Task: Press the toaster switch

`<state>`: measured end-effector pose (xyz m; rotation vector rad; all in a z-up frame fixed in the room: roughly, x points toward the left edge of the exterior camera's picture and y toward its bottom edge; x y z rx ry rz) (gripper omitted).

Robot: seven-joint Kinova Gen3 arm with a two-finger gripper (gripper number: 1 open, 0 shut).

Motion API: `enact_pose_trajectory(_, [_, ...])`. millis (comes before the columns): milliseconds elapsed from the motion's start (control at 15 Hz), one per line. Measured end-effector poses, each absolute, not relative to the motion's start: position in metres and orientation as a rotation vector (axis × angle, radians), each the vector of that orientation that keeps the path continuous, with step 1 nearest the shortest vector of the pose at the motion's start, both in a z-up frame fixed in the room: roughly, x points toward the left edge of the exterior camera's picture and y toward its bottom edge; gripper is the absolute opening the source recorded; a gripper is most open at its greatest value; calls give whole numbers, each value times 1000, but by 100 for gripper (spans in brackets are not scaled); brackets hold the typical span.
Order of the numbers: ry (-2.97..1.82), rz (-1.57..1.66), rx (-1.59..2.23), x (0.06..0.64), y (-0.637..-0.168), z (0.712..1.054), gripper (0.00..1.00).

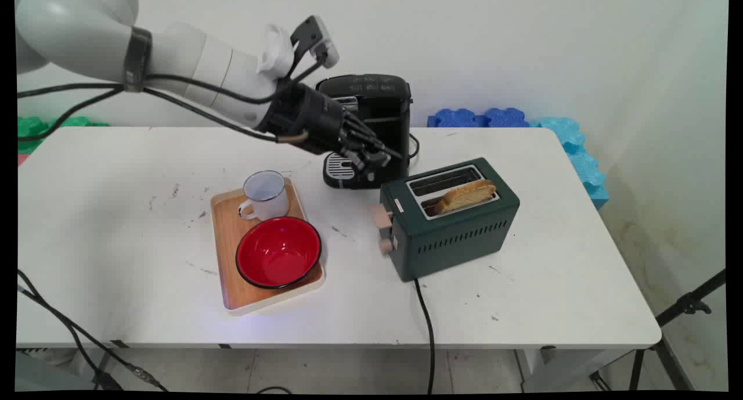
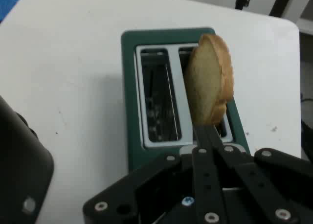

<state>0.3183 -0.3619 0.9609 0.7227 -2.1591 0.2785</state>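
One slice of toasted golden-brown bread (image 1: 467,195) is what we're looking at here. It's sticking up out of the slot nearer the camera in the dark green two-slot metal toaster (image 1: 458,237), tilted a bit, while the other slot is sitting empty. The toaster is standing right of centre on the white table (image 1: 551,272), with its black power cord (image 1: 426,324) trailing off the near edge and its beige lever knobs (image 1: 382,217) facing left.

The black two-finger gripper (image 1: 386,155) is hanging in the air just in front of the black coffee machine (image 1: 371,110), up and to the left of the toaster, and it isn't touching anything. Its jaws are looking pressed together to us, with nothing between them.

From the hand view we're staring down along the gripper (image 2: 208,141) at the toaster (image 2: 128,111). The bread slice (image 2: 210,82) is lining up right past the fingertips, and a corner of the coffee machine (image 2: 19,160) is poking in at lower left.

Over to the left we're also seeing a rectangular wooden tray (image 1: 229,255) carrying a red bowl with a dark rim (image 1: 277,252) and a white enamel mug (image 1: 267,195) behind it, well apart from the gripper. Blue foam pieces (image 1: 499,118) are lying behind the table's far edge.
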Motion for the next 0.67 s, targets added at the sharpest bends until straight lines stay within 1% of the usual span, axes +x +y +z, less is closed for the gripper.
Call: enact_pose_trajectory(667, [-2246, 245, 699, 323, -351, 926, 0])
